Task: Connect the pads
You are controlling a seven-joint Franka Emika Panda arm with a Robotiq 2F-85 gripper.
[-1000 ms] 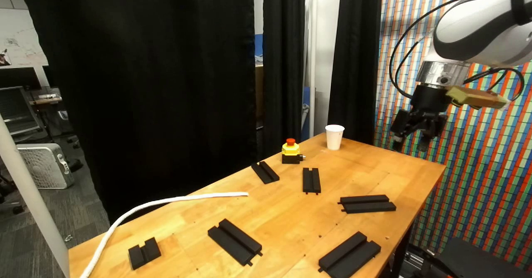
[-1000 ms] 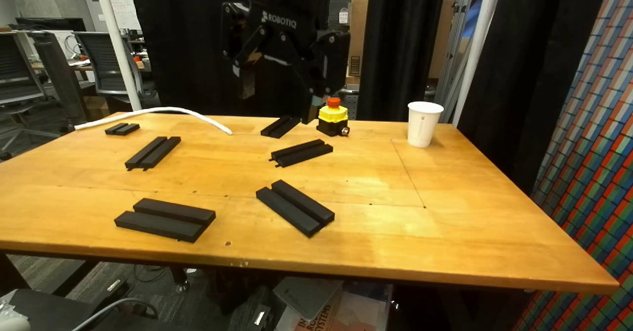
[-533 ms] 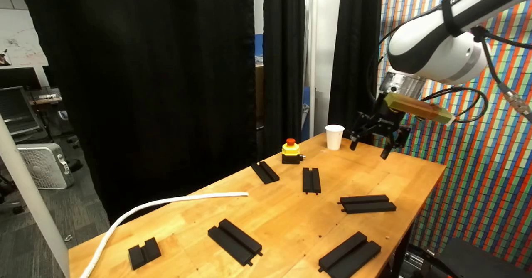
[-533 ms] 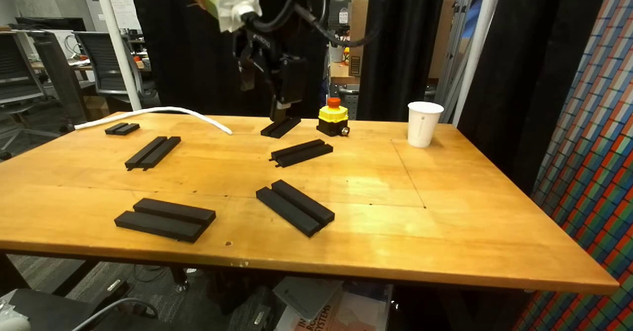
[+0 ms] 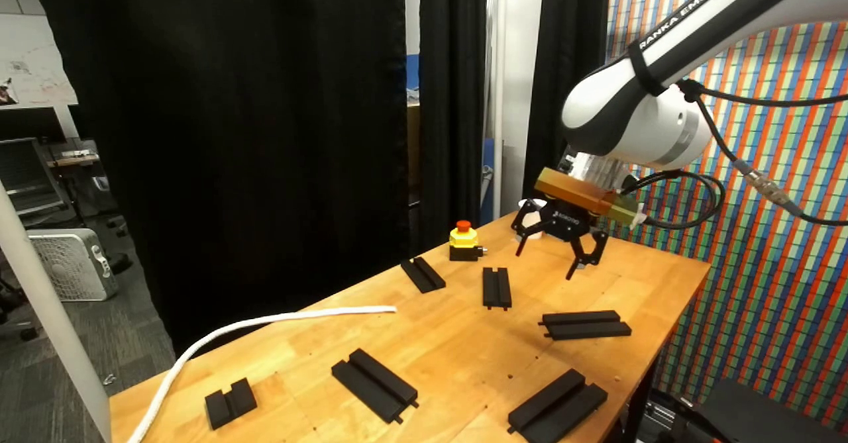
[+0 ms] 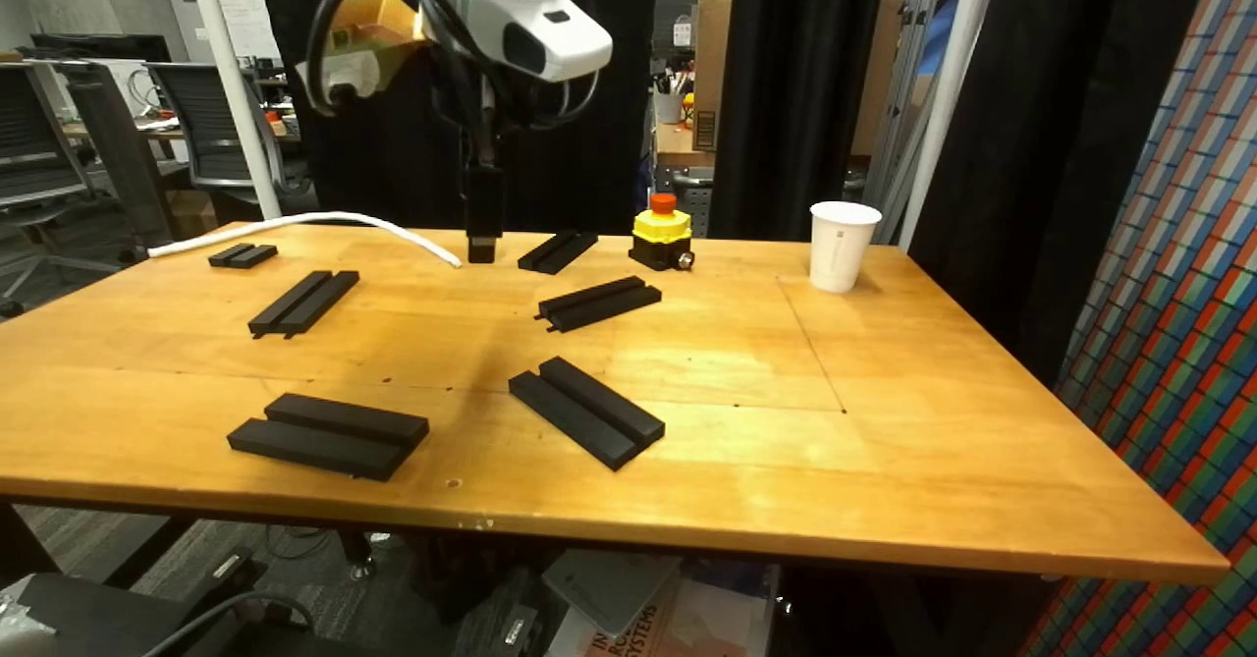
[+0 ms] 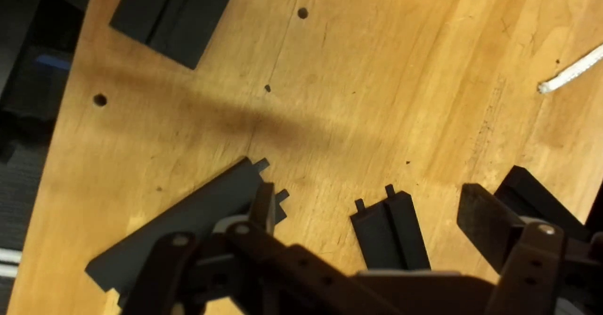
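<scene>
Black pads point(image 6: 329, 436) lie apart across the wooden desk point(image 6: 933, 480), none joined. The end effector point(image 5: 545, 264) hovers above it, spread wide, holding nothing. Reaching for a pad seems the step in hand; next calls for aligning and gripping one, minding its tabs point(image 7: 360, 205). Small holes point(image 7: 100, 100) pit the wood; dark curtains point(image 5: 232, 132) hang behind.

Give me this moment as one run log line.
Gripper: open, empty, above table; pads: six, spread apart; joined: none; other: white cup, white cord
</scene>
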